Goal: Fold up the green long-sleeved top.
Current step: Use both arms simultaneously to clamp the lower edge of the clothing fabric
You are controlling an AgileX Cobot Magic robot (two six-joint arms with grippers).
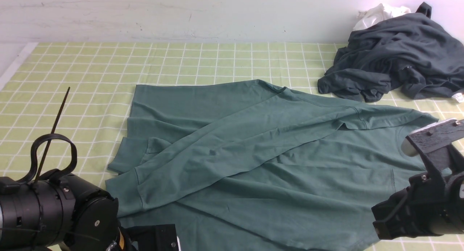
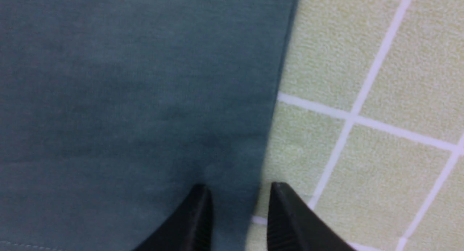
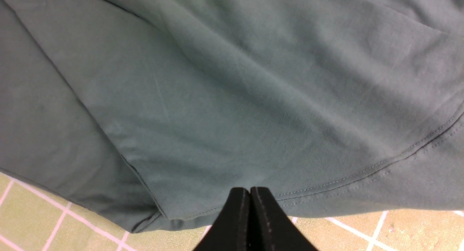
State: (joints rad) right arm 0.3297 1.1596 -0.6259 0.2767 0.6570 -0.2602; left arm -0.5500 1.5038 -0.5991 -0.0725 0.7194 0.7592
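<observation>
Pale white wall point(image 1: 181, 12), yellow-green checked tablecloth point(image 1: 90, 70), even light

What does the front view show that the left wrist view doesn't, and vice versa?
Front only: most of the green long-sleeved top, both sleeves laid across its body, plus the dark grey garments and a white cloth at far right. Left wrist only: the left gripper's fingertips, parted, one tip over the top's edge, the other over the checked mat. Both: green fabric lying on that mat.
</observation>
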